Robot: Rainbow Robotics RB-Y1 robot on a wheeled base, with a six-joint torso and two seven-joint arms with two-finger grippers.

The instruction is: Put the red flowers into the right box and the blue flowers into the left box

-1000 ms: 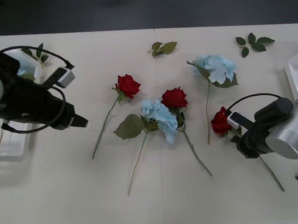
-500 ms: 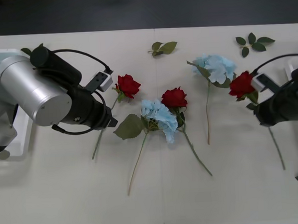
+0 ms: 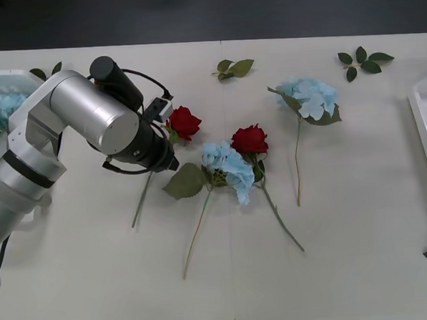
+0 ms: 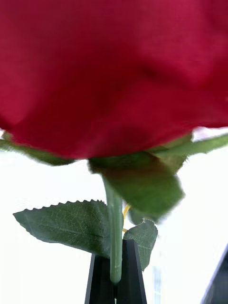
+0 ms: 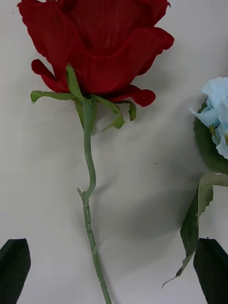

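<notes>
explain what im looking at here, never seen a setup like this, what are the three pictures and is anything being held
This is a two-armed robot sorting fake flowers on a pale table. The wide picture comes from a camera above its arms, looking down. The big silver arm is its left one, and the left gripper hangs open over a red rose that lies on the table, not yet grasped. One upright picture is from that arm's wrist camera: the two black fingers sit at the bottom corners, either side of the rose's stem.

The other upright picture is from the right wrist camera. There the right gripper is shut on the stem of another rose, so that one is being held.

Also on the table are a second red rose, two pale blue flowers and loose leaf sprigs. White boxes sit at the left and right edges.
</notes>
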